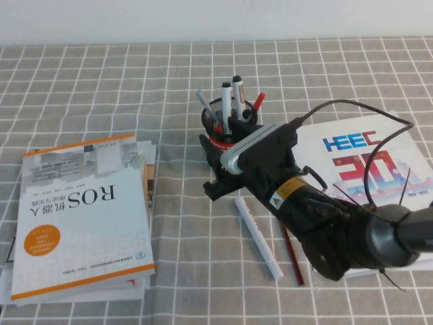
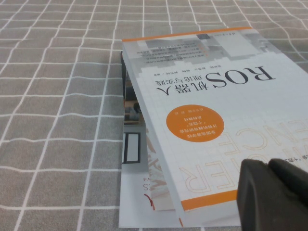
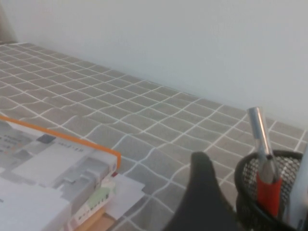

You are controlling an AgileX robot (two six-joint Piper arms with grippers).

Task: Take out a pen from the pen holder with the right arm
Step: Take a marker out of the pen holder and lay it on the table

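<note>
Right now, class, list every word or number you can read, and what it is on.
"ROS 机器人 理论与实践": left book.
"HEEC" and "30": right book.
Other print on both books, arm sticker: too small.
Right gripper is by the pen holder; left gripper hangs in front of the left book.

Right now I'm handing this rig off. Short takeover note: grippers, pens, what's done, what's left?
Right gripper: open and empty, low on the near side of the pen holder.
Left gripper: parked in front of the ROS book, away from the job.
Pens stand upright in the holder. A white pen and a red pencil lie on the cloth beside the right arm.
Done: the approach to the holder; no pen is gripped.
Left: close on one pen and lift it clear of the holder.
</note>
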